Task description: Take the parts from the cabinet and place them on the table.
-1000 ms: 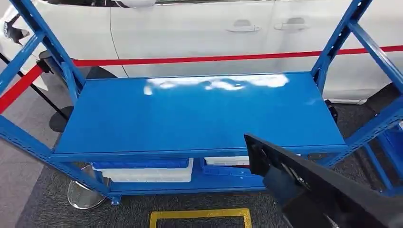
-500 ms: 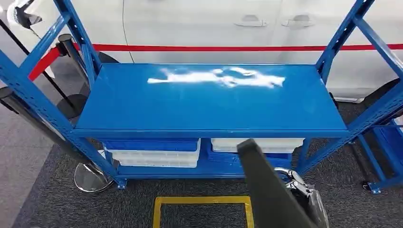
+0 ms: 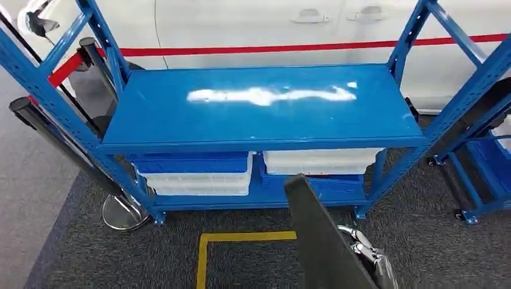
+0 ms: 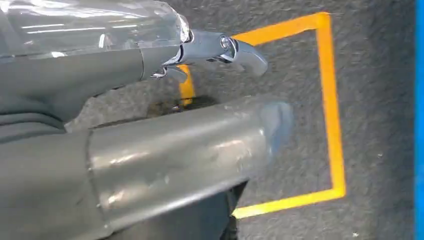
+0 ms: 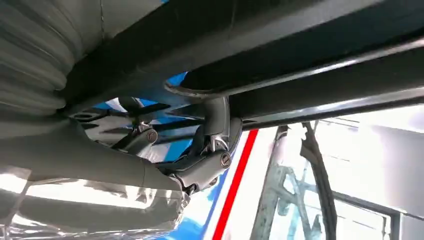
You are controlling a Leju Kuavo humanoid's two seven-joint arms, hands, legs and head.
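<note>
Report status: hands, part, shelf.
Right robot hand grips dark panel. Left robot hand holds nothing. Blue shelf ahead, top bare.

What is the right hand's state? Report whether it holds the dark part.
Holding. In the right wrist view the right hand has its fingers hooked over the dark part; the head view shows that panel raised beside it.

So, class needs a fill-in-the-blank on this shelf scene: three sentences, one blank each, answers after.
1. The right robot hand holds a long ____ part.
2. The shelf frame is painted ____.
3. On the carpet before the shelf, tape marks a ____ outline.

Answers: black; blue; yellow
</note>
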